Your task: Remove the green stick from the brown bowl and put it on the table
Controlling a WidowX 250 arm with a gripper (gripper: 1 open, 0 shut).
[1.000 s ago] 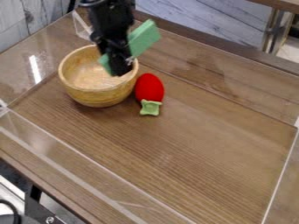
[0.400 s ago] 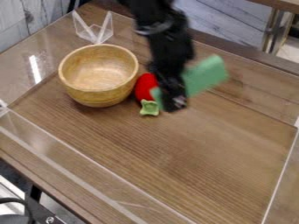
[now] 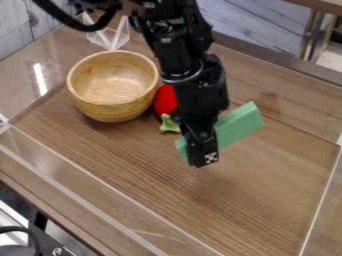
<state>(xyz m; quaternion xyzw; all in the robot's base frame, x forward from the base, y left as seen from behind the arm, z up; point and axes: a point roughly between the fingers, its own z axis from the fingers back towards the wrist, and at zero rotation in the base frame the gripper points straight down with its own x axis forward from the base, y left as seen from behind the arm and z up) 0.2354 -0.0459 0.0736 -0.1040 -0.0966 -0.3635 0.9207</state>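
While the gripper (image 3: 201, 148) grips the green stick (image 3: 225, 137), red toy (image 3: 166, 100) behind, bowl (image 3: 112, 85) near

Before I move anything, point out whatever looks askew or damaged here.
Nothing looks damaged or spilled. The matte green rectangular block sits tilted in the black gripper, consistent with being carried. The round light-brown wooden bowl stands upright.

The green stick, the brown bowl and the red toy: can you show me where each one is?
Green stick (image 3: 238, 131): camera view, the block's broad side.
Brown bowl (image 3: 111, 107): camera view, its near outer wall.
Red toy (image 3: 166, 99): camera view, its red body.
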